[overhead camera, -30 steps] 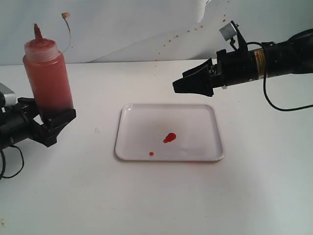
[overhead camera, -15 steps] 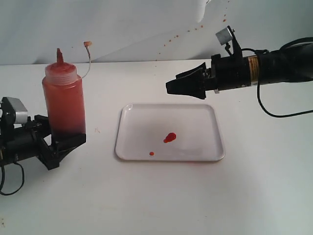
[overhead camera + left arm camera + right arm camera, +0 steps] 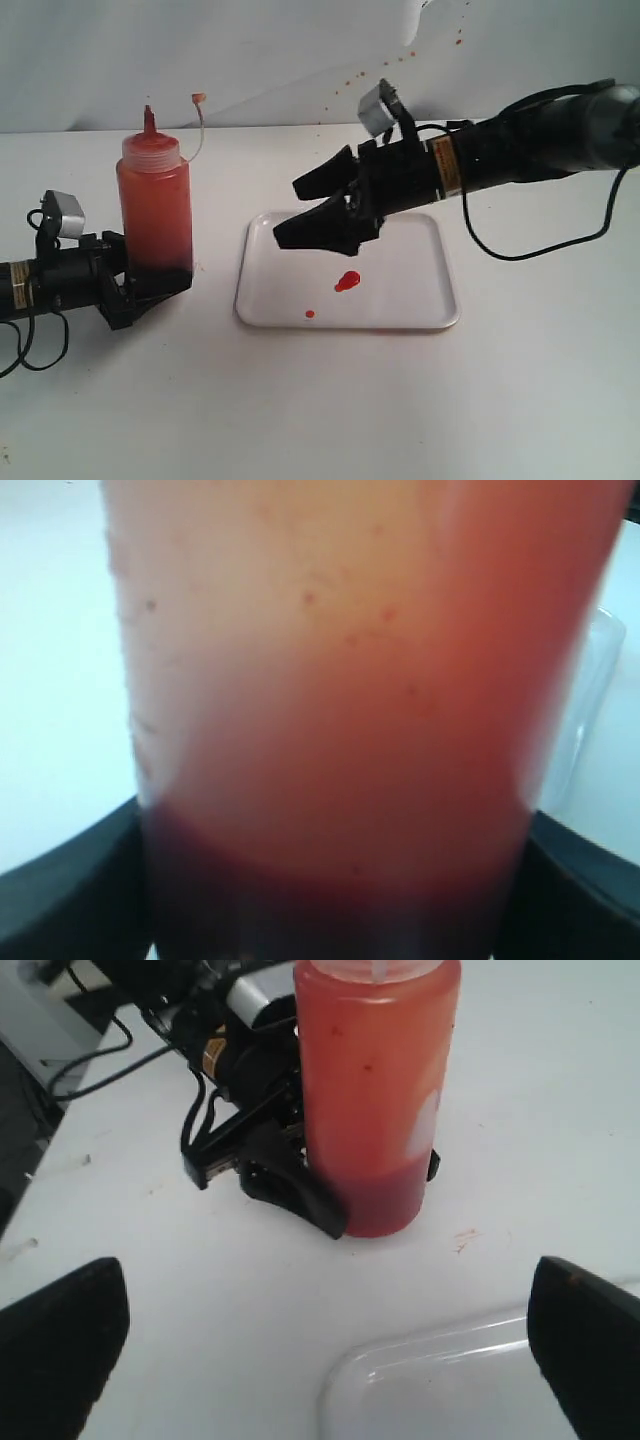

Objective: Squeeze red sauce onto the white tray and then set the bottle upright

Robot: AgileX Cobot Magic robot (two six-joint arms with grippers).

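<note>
Exterior view, left fingers (image 3: 128, 302) gripping upright bottle (image 3: 155, 215), red sauce (image 3: 347, 281) on white tray (image 3: 420, 300), right fingers (image 3: 322, 181) spread

Looks like a robotics lab test bench: bare white worktop (image 3: 330, 400), plain pale backdrop sheet (image 3: 200, 60) flecked with reddish specks (image 3: 386, 62), loose black cables (image 3: 492, 256) trailing from left arm (image 3: 60, 280) and right arm (image 3: 530, 150).

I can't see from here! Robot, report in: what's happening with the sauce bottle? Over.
Left gripper shut on bottle, upright beside the white tray. Right gripper open, above tray. Red sauce on tray.
</note>
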